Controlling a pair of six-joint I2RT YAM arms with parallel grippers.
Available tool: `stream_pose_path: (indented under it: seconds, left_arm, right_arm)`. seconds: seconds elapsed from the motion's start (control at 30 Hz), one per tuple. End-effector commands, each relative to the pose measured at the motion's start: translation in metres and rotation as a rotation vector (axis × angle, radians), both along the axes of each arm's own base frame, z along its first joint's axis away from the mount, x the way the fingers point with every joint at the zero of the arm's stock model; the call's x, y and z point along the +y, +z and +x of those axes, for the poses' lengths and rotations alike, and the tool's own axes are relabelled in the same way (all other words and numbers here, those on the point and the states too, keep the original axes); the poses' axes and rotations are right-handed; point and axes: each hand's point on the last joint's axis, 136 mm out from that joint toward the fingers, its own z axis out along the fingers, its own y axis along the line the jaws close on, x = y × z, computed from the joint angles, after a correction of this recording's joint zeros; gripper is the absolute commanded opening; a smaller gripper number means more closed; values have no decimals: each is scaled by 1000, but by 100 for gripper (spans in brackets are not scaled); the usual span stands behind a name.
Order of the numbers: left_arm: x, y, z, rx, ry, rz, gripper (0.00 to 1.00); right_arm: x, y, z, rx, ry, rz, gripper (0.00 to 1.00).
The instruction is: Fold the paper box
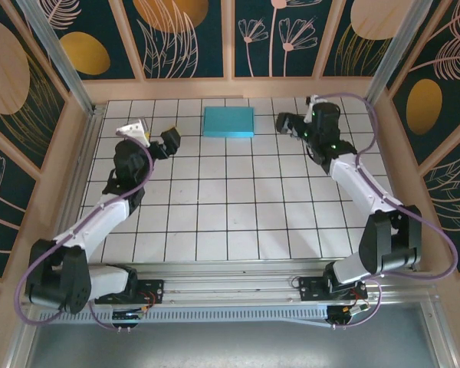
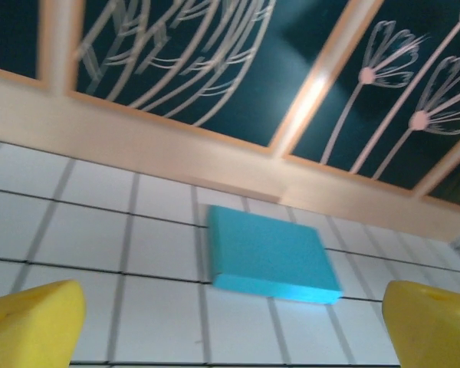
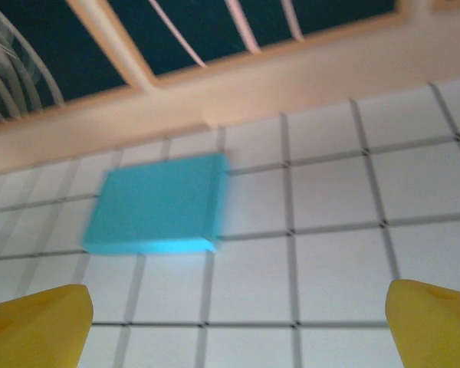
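We judge the paper box (image 1: 228, 122) folded flat, which is why our left gripper (image 1: 169, 142) and right gripper (image 1: 283, 123) flank it with jaws apart, empty.

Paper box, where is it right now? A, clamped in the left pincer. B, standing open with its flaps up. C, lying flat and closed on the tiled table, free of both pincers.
C: the paper box lies flat on the table, the left pincer and right pincer both open and clear of it.
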Motion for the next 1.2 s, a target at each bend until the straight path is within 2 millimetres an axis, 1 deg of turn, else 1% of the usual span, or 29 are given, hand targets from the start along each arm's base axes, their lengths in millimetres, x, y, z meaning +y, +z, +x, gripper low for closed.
stream_pose_path:
  seconds: [0.0, 0.07, 0.1, 0.17, 0.2, 0.27, 0.33, 0.37, 0.43, 0.5, 0.57, 0.6, 0.67, 0.7, 0.73, 0.77, 0.83, 0.87, 0.93, 1.0, 1.03, 1.17]
  left_arm:
    - [38, 1, -15, -91, 166, 151, 99]
    - [52, -14, -29, -92, 220, 228, 99]
    - [60, -16, -36, -109, 254, 256, 99]
    - [74, -25, -50, -115, 319, 294, 99]
    - [83, -29, -56, -115, 362, 303, 99]
    - [93, -37, -64, -111, 410, 328, 99]
    - [98, -46, -68, -102, 432, 362, 99]
    - [102, -53, -69, -90, 454, 377, 99]
    - [112, -64, -72, -60, 509, 394, 99]
    - [114, -71, -72, -48, 523, 418, 99]
    - [111, -76, -71, -53, 496, 424, 99]
    - [108, -76, -71, -67, 478, 422, 99]
    - [103, -76, -71, -93, 450, 409, 98]
    - [103, -76, -72, -99, 447, 404, 99]
    - [104, -77, -72, -100, 448, 399, 99]
    - [104, -79, -72, -97, 445, 393, 99]
    - [106, -84, -72, -89, 437, 373, 99]
    - [109, -87, -72, -86, 443, 347, 99]
    - [119, -94, -72, -68, 469, 289, 99]
    - [130, -100, -66, -37, 499, 258, 99]
    - [134, -99, -60, -32, 502, 256, 99]
    - [146, -105, -31, 16, 485, 293, 99]
  right_arm:
    - [-48, -29, -6, -16, -181, -93, 99]
    - [-72, -47, -15, -28, -267, -156, 99]
    - [-86, -56, -20, -43, -319, -196, 99]
    - [-107, -70, -29, -70, -388, -239, 99]
    - [-114, -76, -32, -89, -392, -251, 99]
    - [-124, -93, -38, -112, -386, -265, 99]
    - [-123, -107, -43, -146, -313, -250, 99]
    - [-116, -112, -46, -179, -252, -236, 99]
    - [-109, -113, -50, -260, -193, -224, 99]
    - [-100, -115, -47, -280, -120, -228, 99]
    - [-111, -120, -43, -256, -139, -181, 99]
    - [-112, -119, -46, -267, -125, -153, 99]
    - [-109, -113, -68, -349, -86, -123, 99]
    - [-105, -117, -78, -378, -70, -131, 99]
    - [-101, -103, -86, -474, -62, -127, 99]
    - [-104, -106, -85, -443, -72, -132, 99]
    - [-108, -111, -74, -408, -93, -121, 99]
    - [-111, -113, -75, -392, -114, -133, 99]
    - [-120, -112, -74, -393, -190, -148, 99]
    - [-124, -112, -75, -391, -251, -182, 99]
    - [-122, -111, -75, -395, -248, -192, 99]
    - [-121, -111, -76, -398, -247, -194, 99]
